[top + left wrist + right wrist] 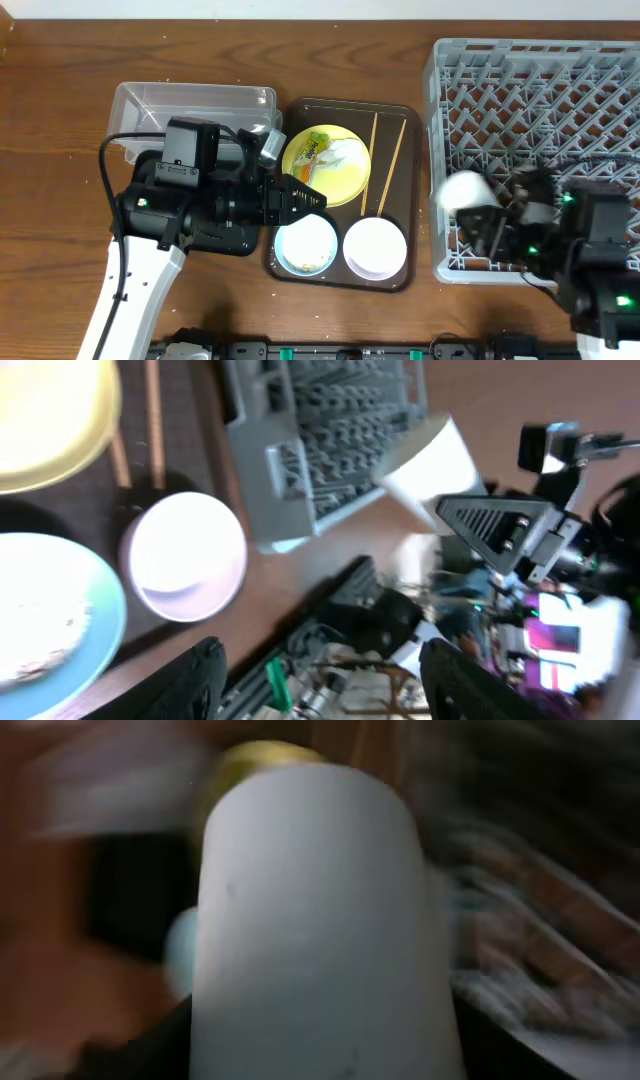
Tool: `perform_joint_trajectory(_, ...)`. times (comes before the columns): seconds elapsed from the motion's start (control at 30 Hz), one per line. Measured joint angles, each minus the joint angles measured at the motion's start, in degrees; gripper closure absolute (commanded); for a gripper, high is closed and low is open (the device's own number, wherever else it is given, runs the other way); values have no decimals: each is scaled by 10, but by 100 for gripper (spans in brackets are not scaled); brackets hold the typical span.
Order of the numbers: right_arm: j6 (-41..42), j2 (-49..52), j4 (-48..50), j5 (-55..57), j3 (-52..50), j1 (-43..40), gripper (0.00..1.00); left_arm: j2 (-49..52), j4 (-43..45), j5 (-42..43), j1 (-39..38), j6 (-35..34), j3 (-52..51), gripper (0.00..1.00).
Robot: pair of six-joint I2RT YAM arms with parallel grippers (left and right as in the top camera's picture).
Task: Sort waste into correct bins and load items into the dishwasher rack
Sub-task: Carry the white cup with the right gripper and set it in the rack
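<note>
My left gripper (312, 198) (320, 685) is open and empty, hovering at the left edge of the brown tray between the yellow plate (348, 175) and the light blue bowl (305, 246). The plate carries the green-yellow wrapper (312, 152) and a white tissue (346, 150). Rice grains lie in the blue bowl. The white-pink bowl (374, 246) (186, 555) sits beside it. Two chopsticks (384, 152) lie on the tray. My right gripper (480, 214) (320, 1040) is shut on a white cup (461, 190) (320, 920) at the front left corner of the grey rack (540, 90).
The clear tub (190, 100) stands at the back left. The black tray (228, 243) lies in front of it, mostly hidden under my left arm. The dark brown serving tray (400, 118) lies between the bins and the rack. The right wrist view is blurred.
</note>
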Motion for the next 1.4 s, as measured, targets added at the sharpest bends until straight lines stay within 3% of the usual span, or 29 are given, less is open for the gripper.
perform_joint_trajectory(0.13, 12, 26, -88, 153, 45, -49, 60, 0, 0, -21, 0, 0, 0, 33)
perform_joint_trajectory(0.23, 18, 48, -108, 206, 52, -60, 60, 0, 0, -33, 0, 0, 0, 33)
perform_joint_trajectory(0.83, 53, 264, -55, 309, 52, -70, 62, 0, -16, -44, 0, 4, 0, 33)
perform_joint_trajectory(0.87, 54, 272, -51, 309, 52, -70, 60, 0, -16, -44, 0, 4, 0, 33)
perform_joint_trajectory(0.9, 55, 281, -48, 308, 52, -70, 51, 0, -16, -44, 0, 4, 0, 33)
perform_joint_trajectory(0.93, 56, 290, -46, 303, 52, -70, 35, 0, -16, -44, 0, 4, 0, 33)
perform_joint_trajectory(0.97, 57, 299, -45, 299, 52, -70, 26, 0, -16, -44, 0, 4, 0, 33)
perform_joint_trajectory(1.07, 61, 313, -44, 276, 52, -70, 9, 0, -17, -44, 0, 4, 0, 33)
perform_joint_trajectory(1.4, 50, 269, -56, 173, 132, -74, 8, 0, -37, -65, 0, 12, 0, 33)
